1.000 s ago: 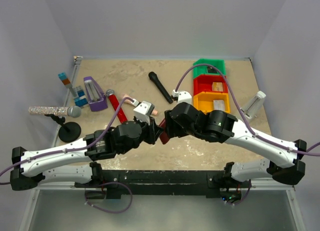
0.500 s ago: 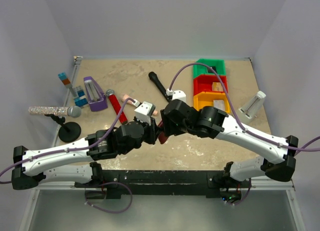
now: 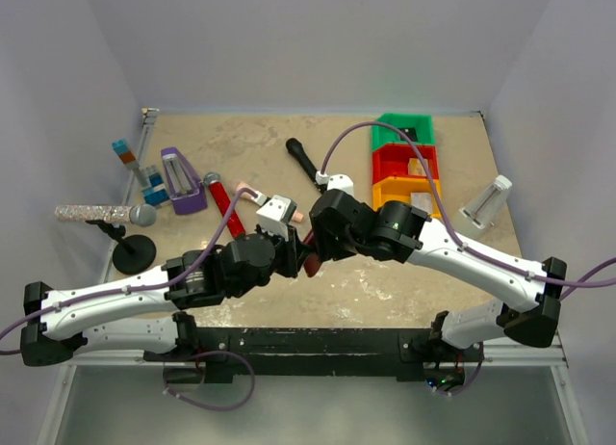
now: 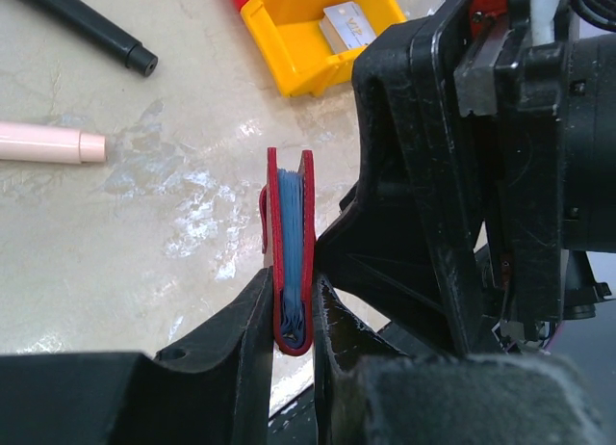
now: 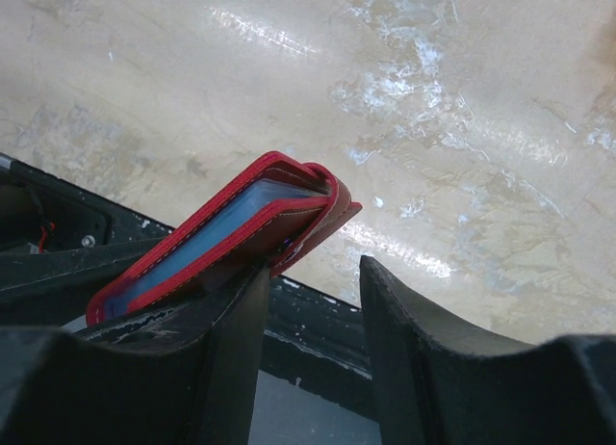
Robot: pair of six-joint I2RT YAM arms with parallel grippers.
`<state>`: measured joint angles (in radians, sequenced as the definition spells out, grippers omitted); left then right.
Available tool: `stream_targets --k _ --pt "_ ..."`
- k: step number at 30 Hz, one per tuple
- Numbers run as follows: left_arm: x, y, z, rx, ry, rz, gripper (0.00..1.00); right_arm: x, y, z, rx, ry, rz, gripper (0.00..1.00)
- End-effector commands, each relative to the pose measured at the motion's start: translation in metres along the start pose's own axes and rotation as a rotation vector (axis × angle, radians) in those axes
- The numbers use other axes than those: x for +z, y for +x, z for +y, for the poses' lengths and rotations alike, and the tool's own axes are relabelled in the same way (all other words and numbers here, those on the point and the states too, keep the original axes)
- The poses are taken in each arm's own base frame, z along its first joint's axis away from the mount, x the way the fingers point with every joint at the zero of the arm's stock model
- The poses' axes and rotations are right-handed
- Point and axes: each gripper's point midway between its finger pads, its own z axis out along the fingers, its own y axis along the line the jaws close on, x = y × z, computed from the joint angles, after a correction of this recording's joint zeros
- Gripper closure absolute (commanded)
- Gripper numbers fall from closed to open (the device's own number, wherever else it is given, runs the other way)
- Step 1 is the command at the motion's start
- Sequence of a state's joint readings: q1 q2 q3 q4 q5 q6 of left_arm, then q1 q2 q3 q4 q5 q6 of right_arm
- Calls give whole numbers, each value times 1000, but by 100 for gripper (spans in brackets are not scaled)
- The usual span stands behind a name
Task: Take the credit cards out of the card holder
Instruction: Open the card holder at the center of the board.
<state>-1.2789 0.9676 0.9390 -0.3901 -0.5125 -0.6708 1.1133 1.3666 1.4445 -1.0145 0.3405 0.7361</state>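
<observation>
My left gripper (image 4: 292, 293) is shut on the dark red card holder (image 4: 291, 235) and holds it edge-on above the table, its pale blue sleeves facing the camera. The holder is closed and shows no card sticking out. In the top view it (image 3: 311, 254) sits between both grippers at table centre. My right gripper (image 5: 313, 272) is open, and its left finger lies under the holder's (image 5: 231, 228) free corner. That corner is partly between its jaws. A silver-grey card (image 4: 346, 23) lies in the yellow bin (image 4: 289, 50).
Green (image 3: 402, 127), red (image 3: 404, 160) and yellow bins stand in a row at the back right. A red microphone (image 3: 223, 206), a black microphone (image 3: 306, 162), a glitter microphone on a stand (image 3: 101, 214), a purple object (image 3: 181, 180) and a pink pen (image 4: 48, 144) lie around.
My right arm has swung left and forward, bringing its gripper closer against the card holder. My left gripper has stayed almost still, holding the holder.
</observation>
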Motion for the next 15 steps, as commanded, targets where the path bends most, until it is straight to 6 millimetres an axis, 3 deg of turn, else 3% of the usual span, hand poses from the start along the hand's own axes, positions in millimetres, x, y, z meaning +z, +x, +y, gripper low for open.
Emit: stream_targets --k 1,15 --pt "-23 -45 -56 -160 237 -101 100 6 -22 1 31 13 -65 54" --pt "-27 -46 -56 -163 249 -104 100 14 -23 -11 21 37 -57 78"
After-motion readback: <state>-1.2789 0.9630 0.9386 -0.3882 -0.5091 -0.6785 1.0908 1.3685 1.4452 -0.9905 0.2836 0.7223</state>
